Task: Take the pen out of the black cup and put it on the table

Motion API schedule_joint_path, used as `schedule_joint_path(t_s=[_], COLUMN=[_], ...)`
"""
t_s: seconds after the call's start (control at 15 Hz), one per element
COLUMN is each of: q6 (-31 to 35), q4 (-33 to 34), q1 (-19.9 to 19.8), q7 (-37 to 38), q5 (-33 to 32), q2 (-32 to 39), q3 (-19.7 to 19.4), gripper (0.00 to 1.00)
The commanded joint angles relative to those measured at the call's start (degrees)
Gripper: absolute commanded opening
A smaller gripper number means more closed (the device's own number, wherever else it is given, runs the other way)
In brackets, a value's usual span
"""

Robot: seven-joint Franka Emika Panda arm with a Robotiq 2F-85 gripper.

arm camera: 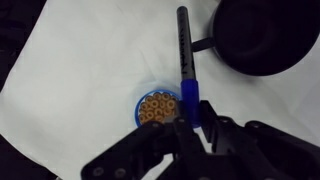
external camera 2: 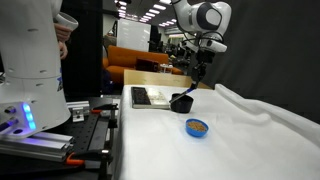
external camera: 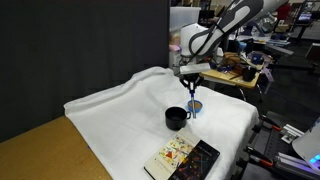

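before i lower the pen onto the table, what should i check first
1. Pen gripped in the hand: ok.
2. Pen out of the black cup: ok, the whole pen shows outside the rim in the wrist view.
3. Spot under the pen free: not ok, the blue dish sits right beside it.
4. Bare table close by: ok.
5. Pen tip's height over the cloth: cannot tell.

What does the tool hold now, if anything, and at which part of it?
The tool holds the pen by its blue end; the dark end points away, free.
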Motion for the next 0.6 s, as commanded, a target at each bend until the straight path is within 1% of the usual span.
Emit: schedule_joint_path(t_s=[0.0,0.33,0.53], q6=[1.66,2.58,3.12], q4=[-3.18,-6.22,-7.82], q1=[-1.05,-2.12,-2.72], q7=[1.60,1.49,1.73], q5=[2.74,5.69,6.69], q2=[-1.80,-0.55,-1.14], q3=[0.40,0.15,-0.13], gripper=[0.05,0.05,0.05])
